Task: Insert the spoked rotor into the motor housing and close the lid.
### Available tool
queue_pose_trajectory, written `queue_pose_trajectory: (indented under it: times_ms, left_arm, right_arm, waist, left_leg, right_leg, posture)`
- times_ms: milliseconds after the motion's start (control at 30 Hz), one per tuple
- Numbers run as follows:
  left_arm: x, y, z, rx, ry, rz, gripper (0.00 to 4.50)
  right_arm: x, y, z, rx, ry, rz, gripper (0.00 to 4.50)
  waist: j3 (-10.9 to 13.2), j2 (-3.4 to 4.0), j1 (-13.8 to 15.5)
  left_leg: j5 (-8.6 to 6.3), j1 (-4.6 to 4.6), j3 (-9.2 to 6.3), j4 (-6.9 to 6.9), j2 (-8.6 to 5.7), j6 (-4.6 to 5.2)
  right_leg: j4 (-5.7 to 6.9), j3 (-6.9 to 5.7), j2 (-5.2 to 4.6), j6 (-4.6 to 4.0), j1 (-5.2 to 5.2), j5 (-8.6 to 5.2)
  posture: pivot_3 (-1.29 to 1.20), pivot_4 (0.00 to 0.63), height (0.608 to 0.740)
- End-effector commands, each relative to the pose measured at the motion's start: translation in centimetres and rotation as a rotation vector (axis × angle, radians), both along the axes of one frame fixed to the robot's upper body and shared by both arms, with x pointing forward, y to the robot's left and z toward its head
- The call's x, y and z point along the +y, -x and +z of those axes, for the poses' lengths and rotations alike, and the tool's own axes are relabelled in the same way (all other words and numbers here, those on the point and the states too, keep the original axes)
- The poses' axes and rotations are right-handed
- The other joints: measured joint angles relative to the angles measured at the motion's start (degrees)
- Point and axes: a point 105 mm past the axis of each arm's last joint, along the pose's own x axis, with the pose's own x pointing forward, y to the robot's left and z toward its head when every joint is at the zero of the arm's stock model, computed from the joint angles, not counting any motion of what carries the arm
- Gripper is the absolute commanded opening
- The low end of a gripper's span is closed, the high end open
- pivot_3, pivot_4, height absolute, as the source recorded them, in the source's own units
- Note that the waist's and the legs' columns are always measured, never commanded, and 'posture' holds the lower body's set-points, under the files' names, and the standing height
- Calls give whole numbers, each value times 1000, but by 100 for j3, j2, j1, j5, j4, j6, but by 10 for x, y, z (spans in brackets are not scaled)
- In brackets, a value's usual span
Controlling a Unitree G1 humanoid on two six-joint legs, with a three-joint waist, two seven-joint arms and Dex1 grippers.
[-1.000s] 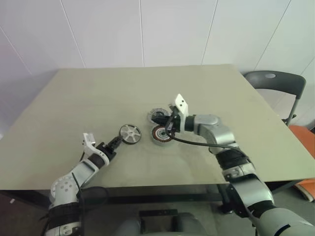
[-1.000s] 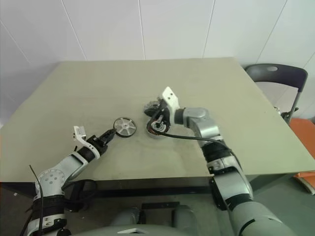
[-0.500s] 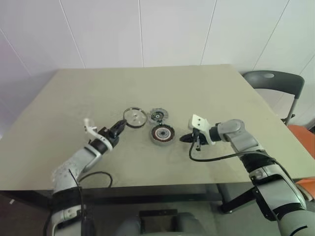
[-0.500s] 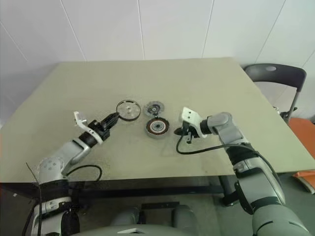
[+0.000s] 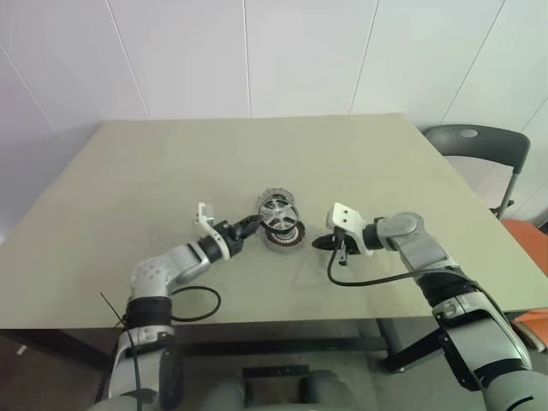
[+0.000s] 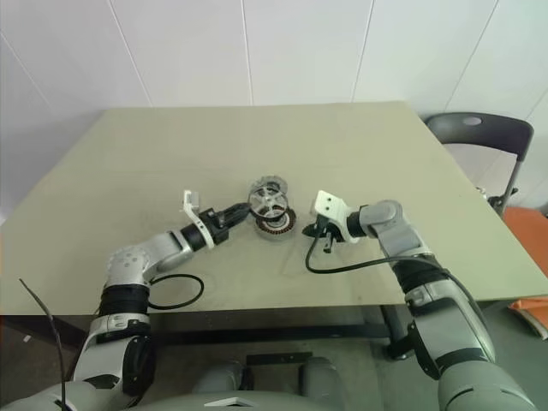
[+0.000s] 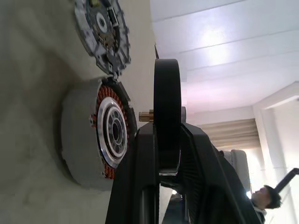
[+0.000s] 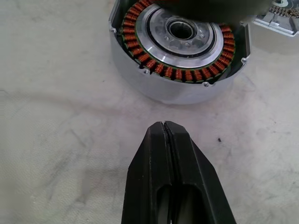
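Note:
My left gripper [image 5: 253, 223] is shut on the rim of the spoked rotor [image 5: 276, 211], a shiny silver wheel held flat just above the motor housing [image 5: 285, 239]. In the left wrist view the rotor [image 7: 167, 107] shows edge-on beside the housing [image 7: 100, 135], whose copper-red windings ring a pale centre. The lid [image 7: 103, 28] lies flat just behind the housing, partly hidden by the rotor in the eye views. My right gripper [image 5: 319, 243] rests low on the table right of the housing [image 8: 180, 46], fingers [image 8: 154, 154] shut with nothing between them.
The beige table [image 5: 171, 171] has bare room all around the parts. A black cable [image 5: 193, 300] loops by my left arm near the front edge. A grey chair [image 5: 475, 141] and an orange object [image 5: 529, 235] stand off the table's right side.
My left gripper has carried the rotor rightward from the table's left middle to above the housing. My right gripper withdrew right and down from the housing, then stayed still.

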Motion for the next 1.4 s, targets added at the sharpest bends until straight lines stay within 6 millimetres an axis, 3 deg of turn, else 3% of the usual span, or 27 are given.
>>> queue_pose_trajectory:
  times_ms: [33, 433, 767, 1200, 1400]
  left_arm:
    - [-9, -3, 8, -34, 6, -47, 383]
    - [-13, -4, 4, -20, 10, -60, 383]
    - [0, -3, 13, -52, 44, -14, 383]
    - [-2, 8, -1, -17, 38, -10, 383]
    - [3, 5, 1, -23, 40, 8, 383]
  right_arm:
    - [2, -3, 15, -52, -35, -4, 0]
    - [4, 0, 17, -57, -44, -16, 0]
    - [7, -1, 17, -41, -69, -17, 0]
    - [17, 3, 30, 23, -218, -15, 0]
    - [2, 4, 35, 46, -262, -57, 0]
  waist:
    - [0, -1, -10]
    - [2, -3, -6]
    - [2, -4, -6]
    - [3, -4, -3]
    - [3, -4, -3]
  left_leg:
    - [0, 1, 0, 2, 0, 0]
    - [0, 5, -1, 10, -1, -1]
    - [0, 5, -2, 9, -1, -1]
    - [0, 5, -3, 12, -3, -1]
    - [-1, 5, -4, 11, -2, -1]
  right_leg:
    - [5, 0, 0, 8, 0, -5]
    - [28, 2, -3, 16, -6, -11]
    - [29, 2, -3, 16, -7, -10]
    - [32, 2, -5, 15, -6, -10]
    - [33, 2, -4, 19, -7, -13]
  posture:
    - [0, 0, 740]
    - [0, 0, 740]
    - [0, 0, 740]
    - [0, 0, 740]
    - [0, 0, 740]
